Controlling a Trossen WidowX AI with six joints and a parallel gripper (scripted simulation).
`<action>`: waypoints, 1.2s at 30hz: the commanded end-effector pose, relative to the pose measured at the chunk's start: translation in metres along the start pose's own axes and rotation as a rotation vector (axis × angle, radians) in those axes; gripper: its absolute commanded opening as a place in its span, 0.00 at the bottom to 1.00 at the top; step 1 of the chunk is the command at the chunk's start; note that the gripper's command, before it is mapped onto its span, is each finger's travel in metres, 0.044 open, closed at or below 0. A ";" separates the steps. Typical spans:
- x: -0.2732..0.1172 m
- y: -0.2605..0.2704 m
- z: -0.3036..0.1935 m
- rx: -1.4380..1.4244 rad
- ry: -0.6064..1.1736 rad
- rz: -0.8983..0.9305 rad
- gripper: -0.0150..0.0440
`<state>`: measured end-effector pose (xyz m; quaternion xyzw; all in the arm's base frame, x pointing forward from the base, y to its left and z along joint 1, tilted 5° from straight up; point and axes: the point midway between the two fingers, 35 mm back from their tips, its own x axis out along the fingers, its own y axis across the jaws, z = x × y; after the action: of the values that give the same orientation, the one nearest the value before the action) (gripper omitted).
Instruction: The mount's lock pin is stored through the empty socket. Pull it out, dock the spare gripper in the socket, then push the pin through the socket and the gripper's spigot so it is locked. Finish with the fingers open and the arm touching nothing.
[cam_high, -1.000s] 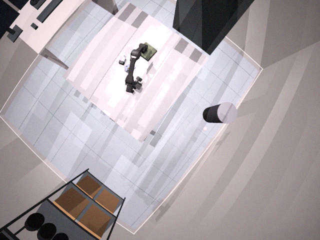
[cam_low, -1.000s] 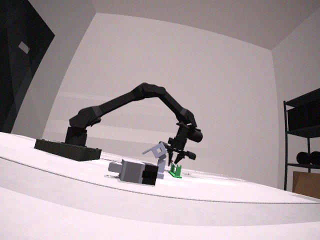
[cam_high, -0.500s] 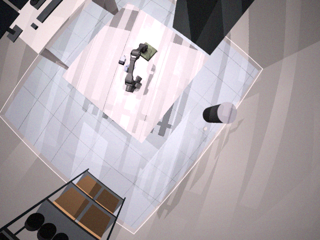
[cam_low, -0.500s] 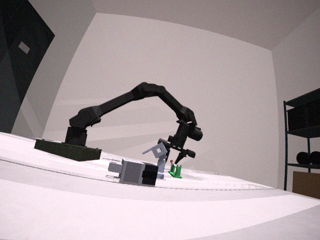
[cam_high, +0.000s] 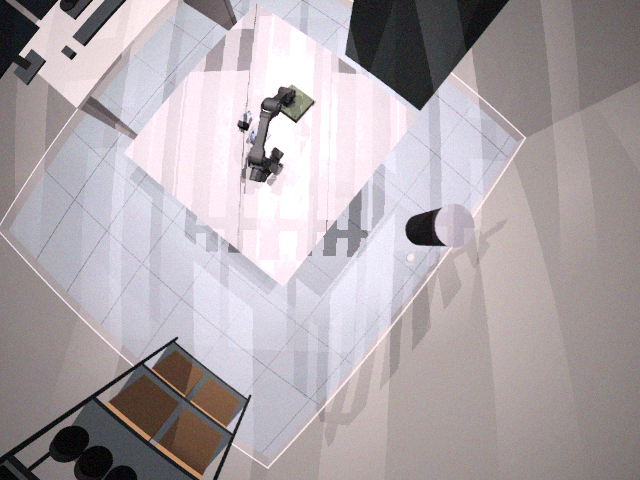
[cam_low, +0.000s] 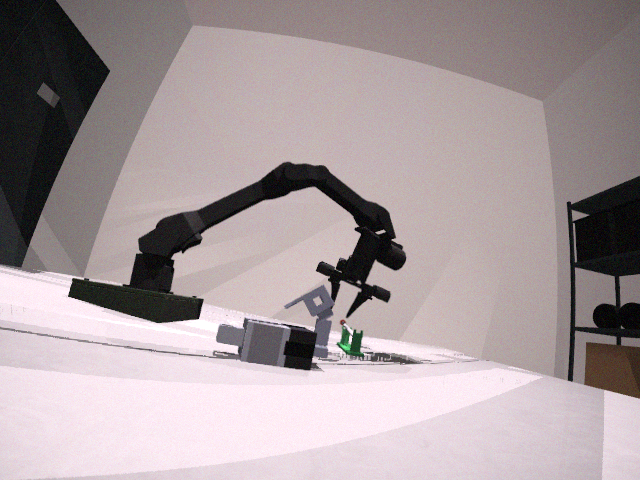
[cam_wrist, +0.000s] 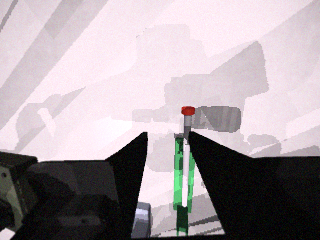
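pin: out of the socket, set across the green cradle (cam_low: 355, 342) (cam_wrist: 177, 175); the pin (cam_low: 348, 326) (cam_wrist: 186, 165) may not be fully seated
pin axis: up and down the wrist view, red head at the far end; in the exterior view it slopes from the head, upper left, down to the right
pin handling: probably light, stiff and slick, likely to roll or pivot if nudged; not fragile by its look
pin hold: best across the shaft just below the head, square to the axis
pincer: parted partway with nothing gripped; the pincer (cam_high: 268, 164) (cam_low: 340, 308) (cam_wrist: 168, 135) hangs over the cradle, one finger near the shaft, contact uncertain
mount: upright on the tabletop (cam_high: 206, 180) (cam_low: 155, 428) beside the cradle; the mount (cam_high: 254, 136) (cam_low: 323, 330) carries a tilted square socket (cam_low: 311, 301), not yet filled
spare gripper: on the tabletop near the mount; the spare gripper (cam_high: 242, 124) (cam_low: 264, 343) lies with its pale spigot (cam_low: 229, 334) to the left in the exterior view, black end to the right
spare handling: likely the heavier piece, rigid, best taken squarely on its grey body
step: judged to be parking the pin before docking
next: back off straight, clear of the shaft, then go to the spare
risk: a finger could drag the pin off the cradle
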<state>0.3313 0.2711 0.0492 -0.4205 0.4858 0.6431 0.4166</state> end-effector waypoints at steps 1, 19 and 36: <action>-0.010 0.002 0.002 0.000 0.000 -0.001 0.59; -0.079 0.004 -0.041 -0.055 0.030 -0.192 0.56; -0.046 -0.005 -0.052 -0.063 0.035 -0.224 0.56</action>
<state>0.3613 0.2166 0.1022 -0.4970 0.4172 0.5994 0.4687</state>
